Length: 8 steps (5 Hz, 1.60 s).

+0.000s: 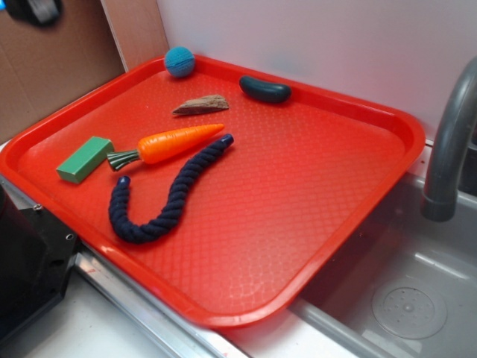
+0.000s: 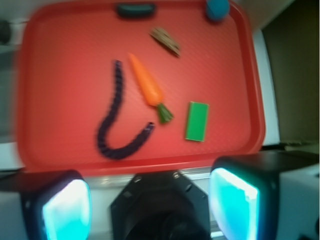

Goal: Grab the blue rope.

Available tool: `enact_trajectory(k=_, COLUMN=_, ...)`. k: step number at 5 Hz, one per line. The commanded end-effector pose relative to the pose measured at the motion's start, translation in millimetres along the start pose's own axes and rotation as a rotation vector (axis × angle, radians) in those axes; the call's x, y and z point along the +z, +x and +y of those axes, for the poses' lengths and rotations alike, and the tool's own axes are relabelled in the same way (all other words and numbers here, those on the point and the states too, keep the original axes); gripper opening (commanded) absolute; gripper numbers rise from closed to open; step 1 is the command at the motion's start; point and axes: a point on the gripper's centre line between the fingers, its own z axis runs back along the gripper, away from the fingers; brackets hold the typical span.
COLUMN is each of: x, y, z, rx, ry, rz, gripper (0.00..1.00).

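Exterior view: blue rope [image 1: 170, 200] lying flat on the red tray [image 1: 313, 224], bent into a J, one capped end just beside the tip of the toy carrot [image 1: 173, 143], the other near the carrot's green stub. Curved bottom of the J toward the tray's near edge. Green block [image 1: 84, 159] just left of the carrot stub; teal ball [image 1: 179, 61] in the far corner; dark bean-shaped lump [image 1: 264, 89] by the far rim; a sliver of wood [image 1: 201, 105] between them. Loosely scattered, none stacked, probably laid out as distractors with room around the rope for a clean descent. Grey faucet [image 1: 451, 142] and sink at the right, off the tray. Only a bit of the gripper visible here, in the top left corner.

Wrist view, somewhat blurred: gripper [image 2: 150, 207] low in the picture, fingers [image 2: 67, 207] spread wide apart, nothing between them. Hanging over the tray's near rim, well short of the rope. Rope ahead of the jaws and slightly to the left finger's side, its bend nearest. Carrot just beside the rope's long arm, so likely safer to close on the bend, apart from it.
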Motion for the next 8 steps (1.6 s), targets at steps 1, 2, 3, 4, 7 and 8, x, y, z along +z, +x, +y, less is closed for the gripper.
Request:
enact_trajectory(k=1, x=-75, y=39, z=-23, rx=0.09, ry=-0.213, rz=-0.211, gripper=1.0)
enact_trajectory(k=2, x=-107, y=64, z=-46, rx=0.246, ry=-0.242, rz=-0.171, gripper=1.0)
enact_trajectory(k=3, x=-124, y=76, z=-58, rx=0.281, ry=-0.145, rz=-0.094, gripper=1.0)
enact_trajectory(k=4, x=-137, y=81, z=-57, rx=0.384, ry=-0.11, rz=0.063, gripper=1.0)
enact_trajectory(k=7, x=-136, y=81, z=-56, rx=0.443, ry=-0.064, rz=0.06, gripper=1.0)
enact_trajectory(k=8, x=-148, y=63, z=-62, rx=0.345, ry=-0.15, rz=-0.039, gripper=1.0)
